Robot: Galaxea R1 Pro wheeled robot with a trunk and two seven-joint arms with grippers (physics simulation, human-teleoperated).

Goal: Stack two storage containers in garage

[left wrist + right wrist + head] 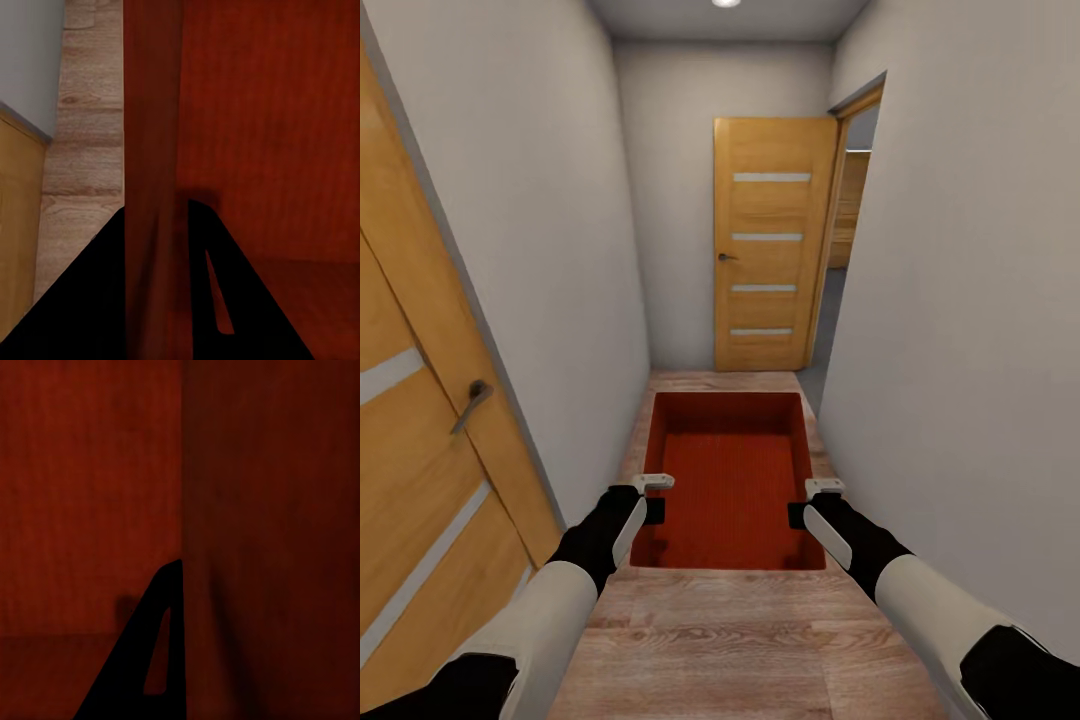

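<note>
Head view: narrow corridor, wood-plank floor (760,650), white walls, wood-panelled door (772,245) standing open at the far end, another door (420,420) with a lever handle close on the robot's left. A red-orange storage container (732,480) is held up in front of the robot over the floor, open side up, between both arms. Left gripper (652,510) sits at the container's left wall near the near corner, right gripper (800,514) at its right wall opposite. Left wrist view: the container's thin wall (154,150) runs straight between the two dark fingers (82,300), one outside and one inside, so they look clamped on it; plank floor (86,150) and a bit of door beside. Right wrist view: dark red container inside (90,472), one finger (150,660) inside against the wall (247,510), the other finger hidden behind the wall, grip looks closed on that wall.
</note>
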